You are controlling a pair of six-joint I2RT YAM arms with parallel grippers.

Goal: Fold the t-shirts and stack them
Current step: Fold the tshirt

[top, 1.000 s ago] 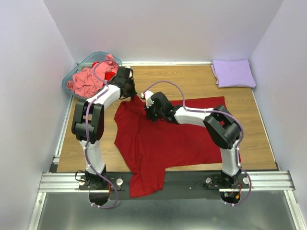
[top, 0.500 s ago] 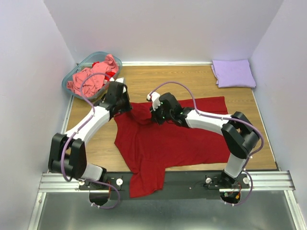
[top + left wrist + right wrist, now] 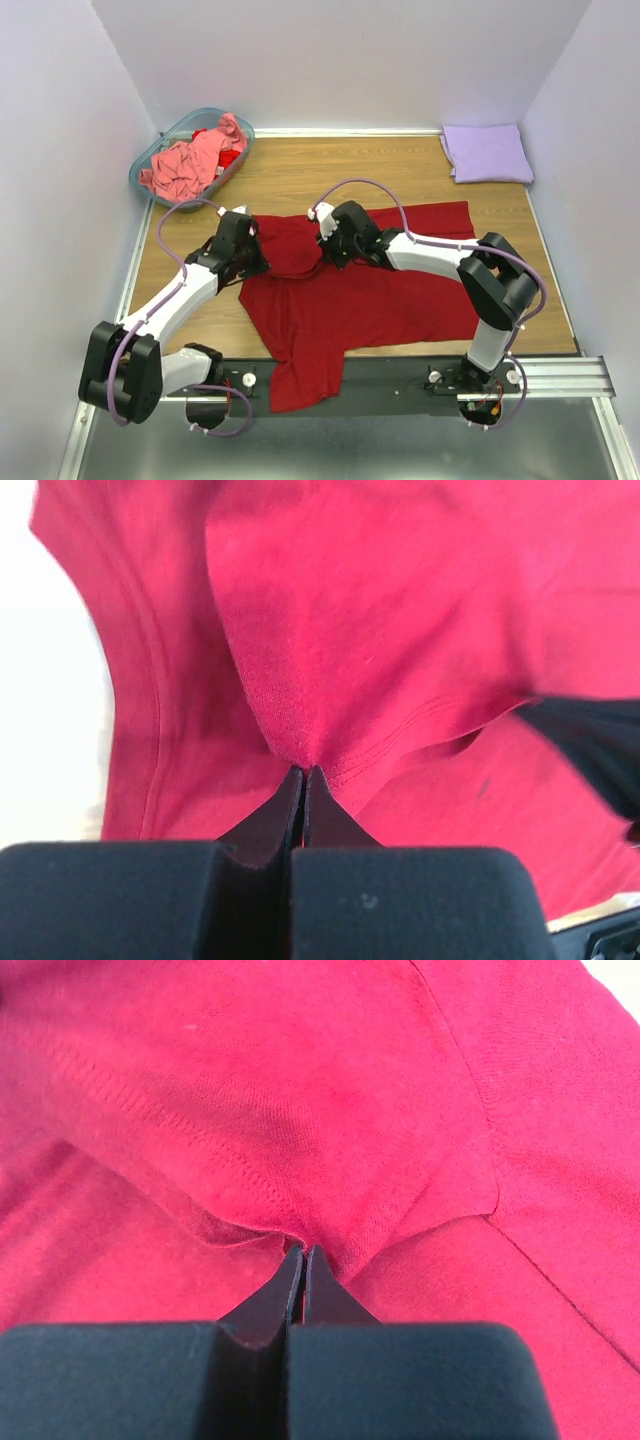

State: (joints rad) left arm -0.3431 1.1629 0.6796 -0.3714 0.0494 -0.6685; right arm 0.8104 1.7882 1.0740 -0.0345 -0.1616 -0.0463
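Grips: left gripper (image 3: 303,773) and right gripper (image 3: 303,1250) each pinch the far-left edge of the dark red t-shirt (image 3: 400,300), with the flap raised between them. Shirt lies mid table (image 3: 330,165), long axis left-right, bulk near and right of both pinches. Likely pull is nearward, arms level.

The left arm (image 3: 183,292) and right arm (image 3: 428,251) share white links, black joints and purple cables.

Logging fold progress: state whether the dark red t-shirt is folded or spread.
Mostly spread: dark red t-shirt lies flat on the table, while left gripper and right gripper each pinch a bunched edge.
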